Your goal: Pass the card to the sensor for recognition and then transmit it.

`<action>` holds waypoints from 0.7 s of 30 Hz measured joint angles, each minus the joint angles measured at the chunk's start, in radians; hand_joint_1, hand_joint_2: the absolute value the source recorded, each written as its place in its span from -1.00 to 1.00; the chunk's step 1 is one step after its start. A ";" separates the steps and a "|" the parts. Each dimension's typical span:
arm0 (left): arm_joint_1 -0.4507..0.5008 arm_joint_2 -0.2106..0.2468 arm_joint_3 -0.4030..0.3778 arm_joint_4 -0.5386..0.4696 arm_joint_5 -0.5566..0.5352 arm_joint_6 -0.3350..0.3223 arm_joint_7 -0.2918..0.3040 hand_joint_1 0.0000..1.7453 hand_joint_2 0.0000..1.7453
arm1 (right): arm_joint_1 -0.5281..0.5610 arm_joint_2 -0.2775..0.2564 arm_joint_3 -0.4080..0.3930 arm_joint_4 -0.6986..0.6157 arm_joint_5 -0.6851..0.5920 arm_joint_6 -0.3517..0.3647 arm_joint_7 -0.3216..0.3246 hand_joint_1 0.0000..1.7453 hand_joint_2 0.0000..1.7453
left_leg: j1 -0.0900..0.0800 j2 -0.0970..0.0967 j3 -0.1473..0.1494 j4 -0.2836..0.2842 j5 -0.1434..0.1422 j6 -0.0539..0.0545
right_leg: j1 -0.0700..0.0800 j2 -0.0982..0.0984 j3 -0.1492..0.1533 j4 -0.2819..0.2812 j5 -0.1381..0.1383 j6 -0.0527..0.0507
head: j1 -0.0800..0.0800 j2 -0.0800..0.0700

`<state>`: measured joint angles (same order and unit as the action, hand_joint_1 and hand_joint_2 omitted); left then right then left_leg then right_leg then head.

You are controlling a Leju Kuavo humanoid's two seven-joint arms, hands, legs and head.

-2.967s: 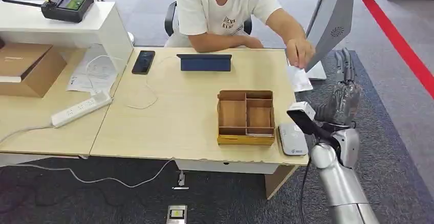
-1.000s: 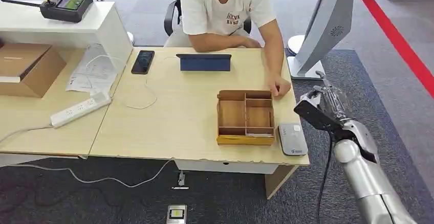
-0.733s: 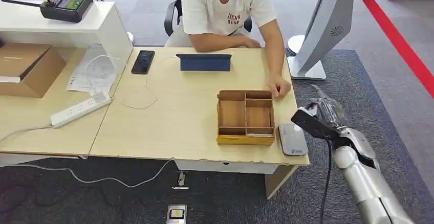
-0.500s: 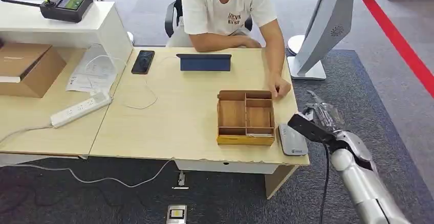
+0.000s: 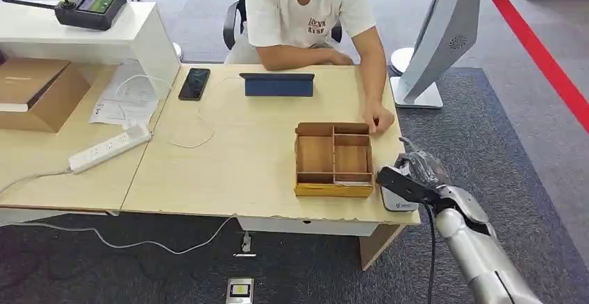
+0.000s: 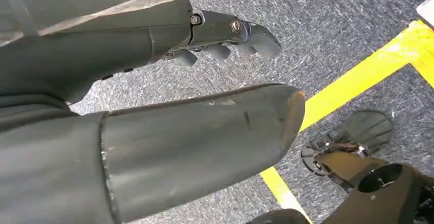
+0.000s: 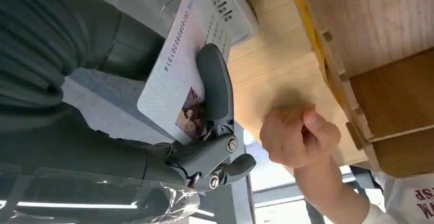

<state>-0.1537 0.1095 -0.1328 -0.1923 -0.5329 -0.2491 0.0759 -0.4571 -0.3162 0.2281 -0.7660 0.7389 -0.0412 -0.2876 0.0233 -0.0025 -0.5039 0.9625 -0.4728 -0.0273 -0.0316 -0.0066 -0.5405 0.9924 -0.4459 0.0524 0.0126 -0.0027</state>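
the right hand hangs over the desk's near right corner, its dark fingers laid across the face of a pale card and holding it against the thumb (printed digits run along one edge and a small photo sits under the fingertip). in the right wrist view the card lies just above the grey sensor, overlapping its top; whether the two touch is hard to say from this angle. in the head view the sensor sits at the desk's front right edge, just beside the wooden compartment box. a person's fist rests on the desk near the right edge, just beyond the box. the left hand hangs over grey carpet with a yellow stripe, fingers apart and holding nothing.
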 joint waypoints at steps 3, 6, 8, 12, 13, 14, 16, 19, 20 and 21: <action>0.001 0.001 0.000 0.000 -0.002 0.003 0.000 -1.00 -1.00 | 0.000 0.006 0.008 0.012 0.005 0.003 0.000 1.00 1.00 | 0.000 0.000 0.000 0.000 0.000 0.000 | 0.000 0.000 0.000 0.000 0.000 0.000 | 0.000 0.000; 0.001 0.000 0.000 0.000 -0.011 0.008 0.000 -1.00 -1.00 | 0.000 0.010 0.015 0.025 0.009 0.010 0.000 1.00 1.00 | 0.000 0.000 0.000 0.000 0.000 0.000 | 0.000 0.000 0.000 0.000 0.000 0.000 | 0.000 0.000; 0.002 0.000 0.000 0.000 -0.014 0.010 0.000 -1.00 -1.00 | 0.000 0.012 0.019 0.032 0.010 0.011 0.000 1.00 1.00 | 0.000 0.000 0.000 0.000 0.000 0.000 | 0.000 0.000 0.000 0.000 0.000 0.000 | 0.000 0.000; 0.005 0.001 0.000 0.000 -0.006 0.014 -0.001 -1.00 -1.00 | 0.000 0.017 0.024 0.043 0.012 0.011 -0.002 1.00 1.00 | 0.000 0.000 0.001 0.000 0.000 0.000 | 0.000 0.000 0.000 0.000 0.000 0.000 | 0.000 0.000; 0.007 0.000 0.000 0.000 -0.005 0.016 -0.003 -1.00 -1.00 | -0.001 0.018 0.025 0.045 0.013 0.011 -0.002 1.00 1.00 | 0.000 0.000 0.001 0.000 0.000 0.000 | 0.000 0.000 0.000 0.000 0.000 0.000 | 0.000 0.000; 0.009 0.001 0.000 0.000 -0.001 0.017 -0.005 -1.00 -1.00 | -0.003 0.020 0.026 0.048 0.014 0.011 -0.003 1.00 1.00 | 0.000 0.000 0.001 0.000 0.000 0.000 | 0.000 0.000 0.000 0.000 0.000 0.000 | 0.000 0.000; 0.013 0.001 0.000 0.000 0.001 0.017 -0.006 -1.00 -1.00 | -0.005 0.024 0.027 0.052 0.014 0.013 -0.003 1.00 1.00 | 0.000 0.000 0.001 0.000 0.000 0.000 | 0.000 0.000 0.000 0.000 0.000 0.000 | 0.000 0.000; 0.018 0.002 0.000 0.000 0.003 0.017 -0.010 -1.00 -1.00 | -0.008 0.027 0.027 0.058 0.014 0.013 -0.003 1.00 1.00 | 0.000 0.000 0.001 0.000 0.000 0.000 | 0.000 0.000 0.001 0.000 0.000 0.000 | 0.000 0.000; 0.019 0.002 0.000 0.000 0.003 0.017 -0.010 -1.00 -1.00 | -0.008 0.028 0.027 0.059 0.015 0.014 -0.004 1.00 1.00 | 0.000 0.000 0.001 0.000 0.000 0.000 | 0.000 0.000 0.001 0.000 0.000 0.000 | 0.000 0.000; 0.019 0.002 0.000 0.000 0.001 0.017 -0.010 -1.00 -1.00 | -0.009 0.029 0.027 0.059 0.015 0.015 -0.004 1.00 1.00 | 0.000 0.000 0.001 0.000 0.000 0.000 | 0.000 0.000 0.001 0.000 0.000 0.000 | 0.000 0.000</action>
<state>-0.1343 0.1114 -0.1328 -0.1923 -0.5318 -0.2319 0.0664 -0.4656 -0.2872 0.2552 -0.7065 0.7534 -0.0263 -0.2914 0.0234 -0.0023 -0.5025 0.9625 -0.4727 -0.0273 -0.0315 -0.0064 -0.5396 0.9924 -0.4458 0.0523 0.0130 -0.0027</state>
